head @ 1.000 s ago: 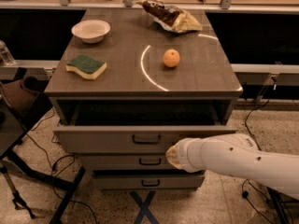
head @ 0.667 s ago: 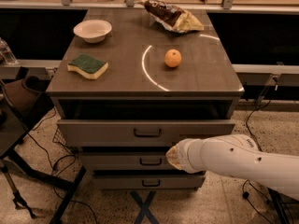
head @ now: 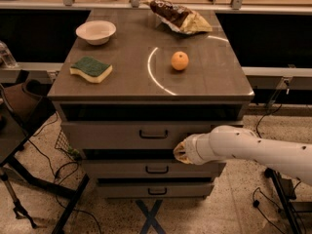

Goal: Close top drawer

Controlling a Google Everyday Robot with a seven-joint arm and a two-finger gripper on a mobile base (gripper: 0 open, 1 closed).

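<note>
The top drawer [head: 107,134] is the wide grey drawer just under the cabinet top, with a small dark loop handle [head: 153,134] at its centre. It stands slightly pulled out, with a dark gap above its front panel. My gripper [head: 179,152] reaches in from the right on a white arm [head: 253,150]. It sits at the lower edge of the top drawer's front, just right of and below the handle.
Two shallower grey drawers [head: 151,169] sit below. On the cabinet top [head: 214,82] are a white bowl [head: 96,32], a green and yellow sponge [head: 91,68], an orange [head: 180,61] and a chip bag [head: 179,16]. Cables and a stand's legs [head: 29,179] lie on the floor at left.
The top drawer's front has moved back toward the cabinet and the dark gap above it has narrowed. The gripper stays at the drawer's lower edge.
</note>
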